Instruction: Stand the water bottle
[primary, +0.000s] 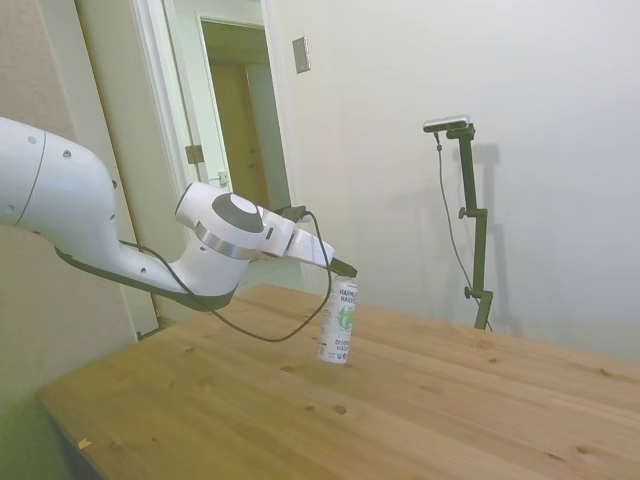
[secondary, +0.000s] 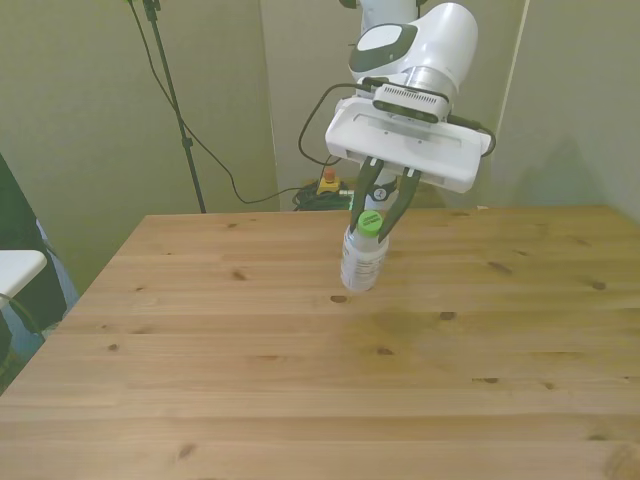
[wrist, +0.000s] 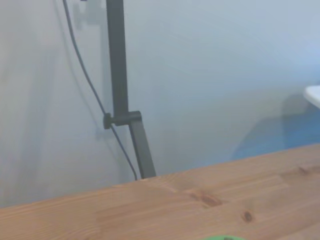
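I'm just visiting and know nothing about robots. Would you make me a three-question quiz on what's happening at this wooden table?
1. True or false: the small slim plastic water bottle with the green cap lies flat on the wooden table.
2. Which part of the bottle does the white arm's two-finger gripper close around? A) base B) green cap end C) label
3. Fill in: in the side view, the bottle stands nearly ____.

Key: 1 false; 2 B; 3 upright.

The bottle (primary: 338, 322) had a green cap (secondary: 371, 222) and a white label with green marks and dark print. The arm (primary: 70, 215) was white; the table (secondary: 300, 380) was pale knotty wood.
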